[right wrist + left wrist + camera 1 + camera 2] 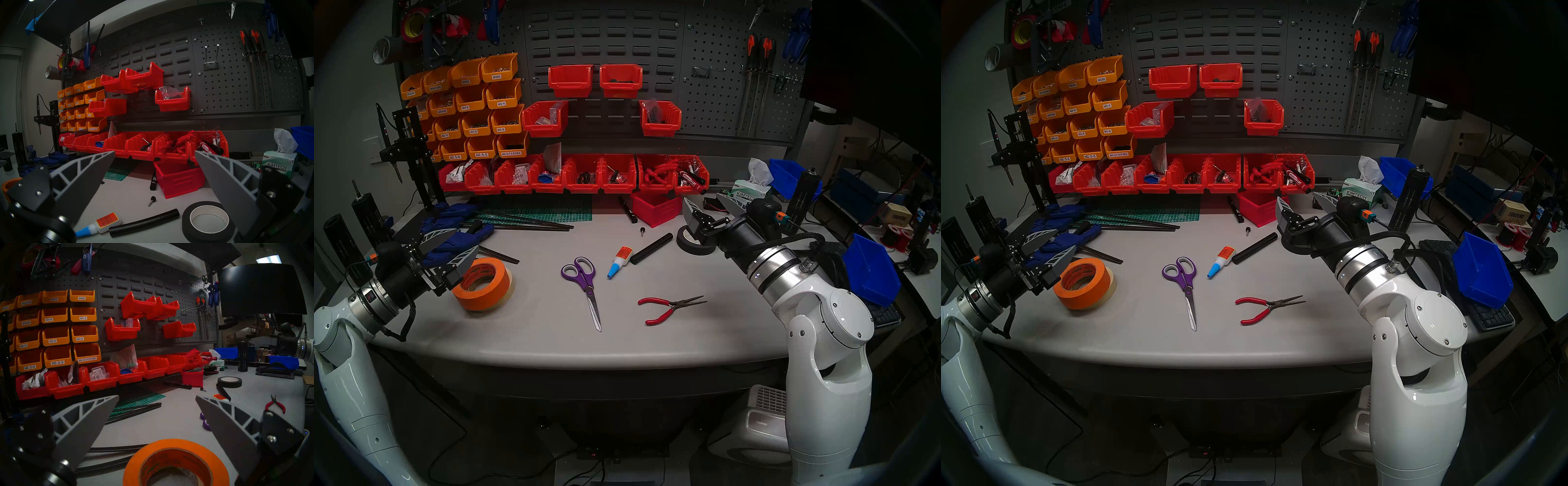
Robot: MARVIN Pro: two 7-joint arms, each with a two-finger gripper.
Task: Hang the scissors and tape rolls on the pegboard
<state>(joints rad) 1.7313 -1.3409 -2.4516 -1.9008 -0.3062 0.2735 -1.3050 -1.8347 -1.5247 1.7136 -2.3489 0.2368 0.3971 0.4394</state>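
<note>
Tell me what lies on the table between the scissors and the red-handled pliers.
Nothing. In the head view, the stretch of grey table between the scissors and the pliers is bare; the glue bottle lies farther back.

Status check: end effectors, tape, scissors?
Both end effectors open, empty: left by the orange tape, right idle. Scissors flat on table; pegboard hook free. Path clear.

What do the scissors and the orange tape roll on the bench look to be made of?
Scissors: glossy purple handles, probably plastic; bright, reflective blades, likely steel. Orange tape roll: matte orange sides, seemingly paper-type tape, wound on a printed, probably cardboard, core.
</note>
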